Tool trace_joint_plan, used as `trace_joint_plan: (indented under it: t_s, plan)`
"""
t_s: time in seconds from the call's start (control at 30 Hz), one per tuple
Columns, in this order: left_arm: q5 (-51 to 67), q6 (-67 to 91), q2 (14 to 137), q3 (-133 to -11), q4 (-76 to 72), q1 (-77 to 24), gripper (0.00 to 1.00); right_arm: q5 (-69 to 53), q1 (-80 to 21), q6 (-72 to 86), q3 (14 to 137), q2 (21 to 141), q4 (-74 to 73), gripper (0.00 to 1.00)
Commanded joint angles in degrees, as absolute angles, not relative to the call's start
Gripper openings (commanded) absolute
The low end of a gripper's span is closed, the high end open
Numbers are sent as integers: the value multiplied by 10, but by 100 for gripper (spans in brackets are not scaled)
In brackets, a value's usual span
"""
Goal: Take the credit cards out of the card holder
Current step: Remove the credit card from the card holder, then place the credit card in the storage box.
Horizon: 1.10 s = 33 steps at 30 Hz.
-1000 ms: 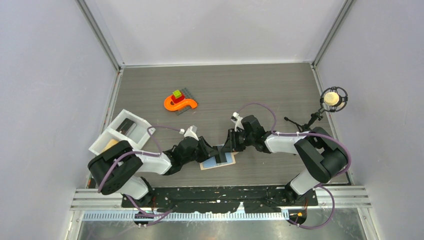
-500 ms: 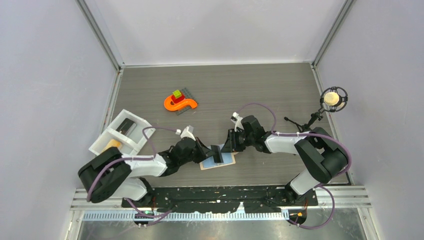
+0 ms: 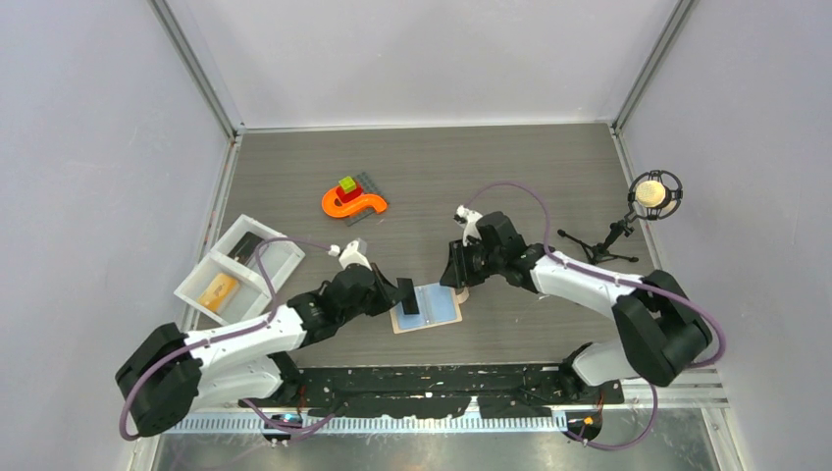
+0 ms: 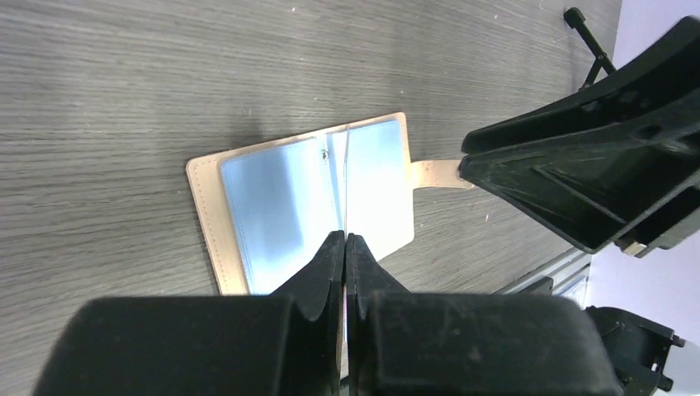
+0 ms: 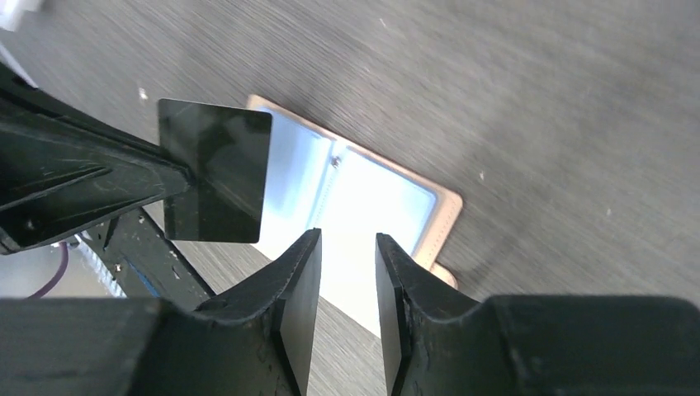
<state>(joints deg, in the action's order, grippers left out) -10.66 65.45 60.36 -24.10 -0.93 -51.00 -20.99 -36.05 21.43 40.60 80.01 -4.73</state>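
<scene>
Two arms meet over the card holder in the overhead view. It lies open and flat on the table near the front edge, with the left gripper at its left half pinching a black card and the right gripper at its right edge. Off to the left, the white tray has a dark card in its far compartment and an orange-yellow card in its near one. From the left wrist, the fingers are pressed together on the black card, seen edge-on as a thin pale line above the holder's spine. The grip seems to take only a narrow strip, so a quick swing toward the tray could twist the card or let it slip. The right gripper's tip sits at the snap tab; whether it touches or hangs just above, I cannot tell. From the right wrist, its jaws stand partly apart with nothing between them, over the holder's near edge. Whether or not it has already lifted away, the light holder still lies open.
</scene>
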Motion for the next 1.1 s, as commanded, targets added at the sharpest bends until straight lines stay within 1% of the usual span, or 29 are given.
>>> trace_joint_plan:
  t_s: [0.0, 0.07, 0.17, 0.27, 0.3, 0.33, 0.47, 0.57, 0.8, 0.97, 1.07]
  plan:
    - [-142, 613, 559, -309, 112, -511, 0, -219, -381, 130, 425, 732, -27, 40]
    - [-136, 624, 540, -319, 127, -511, 0, -209, -400, 104, 402, 699, 15, 41]
    - [-129, 661, 515, -324, 139, -510, 0, -179, -440, 69, 340, 626, 146, 43]
    - [-130, 727, 486, -320, 149, -510, 0, -156, -511, -51, 250, 567, 275, 48]
    - [-131, 746, 477, -318, 153, -510, 0, -136, -523, -73, 238, 544, 291, 51]
    - [-132, 764, 470, -316, 157, -510, 0, -130, -536, -102, 220, 535, 310, 52]
    - [-131, 825, 442, -307, 161, -510, 0, -123, -566, -177, 185, 502, 351, 52]
    - [-122, 869, 429, -297, 155, -510, 0, -85, -590, -219, 171, 508, 373, 52]
    - [-93, 928, 421, -277, 115, -510, 0, -23, -632, -299, 186, 564, 395, 53]
    - [-88, 961, 420, -253, 90, -510, 0, -16, -658, -353, 205, 588, 381, 53]
    - [-91, 965, 419, -247, 87, -510, 0, -10, -670, -382, 208, 600, 367, 55]
